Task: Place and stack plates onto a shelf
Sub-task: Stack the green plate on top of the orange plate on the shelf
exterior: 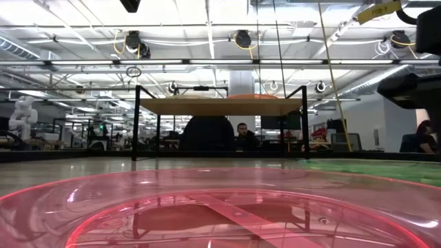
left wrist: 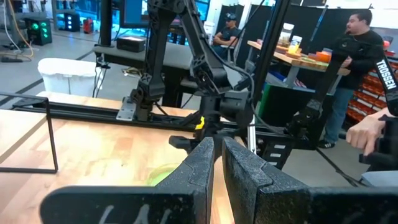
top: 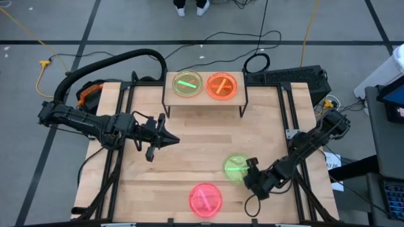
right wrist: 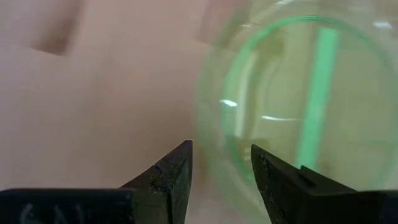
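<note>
The right tool [top: 250, 171] hovers open and empty at the rim of a green plate [top: 236, 167] — well short of the shelf [top: 202, 99], which carries 2 plates [top: 188, 84] — while the left tool [top: 169, 139], shut and empty, waits nearer the shelf.

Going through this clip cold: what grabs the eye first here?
The neon plates: a green plate and an orange plate side by side on the shelf at the table's far edge. Near the front, the right gripper, open, sits at another green plate, with a pink plate lying beside it.
</note>
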You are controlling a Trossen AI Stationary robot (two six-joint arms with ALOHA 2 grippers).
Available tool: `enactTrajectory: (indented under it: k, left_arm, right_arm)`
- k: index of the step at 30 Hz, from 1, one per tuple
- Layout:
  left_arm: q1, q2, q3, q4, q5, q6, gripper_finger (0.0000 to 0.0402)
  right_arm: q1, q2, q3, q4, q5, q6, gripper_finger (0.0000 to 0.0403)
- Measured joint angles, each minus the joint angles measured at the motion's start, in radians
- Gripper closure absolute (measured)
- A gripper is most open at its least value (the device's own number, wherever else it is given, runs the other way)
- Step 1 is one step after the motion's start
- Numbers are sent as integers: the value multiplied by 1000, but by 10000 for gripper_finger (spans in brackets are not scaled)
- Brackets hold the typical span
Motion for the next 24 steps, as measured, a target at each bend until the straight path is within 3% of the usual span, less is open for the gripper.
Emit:
enactTrajectory:
  k: [6,14,24]
  left_arm:
    - [0,0,0,0,0,-9,364]
    - [0,0,0,-5,0,-11,364]
    - [0,0,0,-16,0,-20,364]
  right_arm:
    - [3,3,0,-68,99,-38,262]
    - [3,4,0,-96,121,-69,282]
    - [12,124,6,-30,155,-104,325]
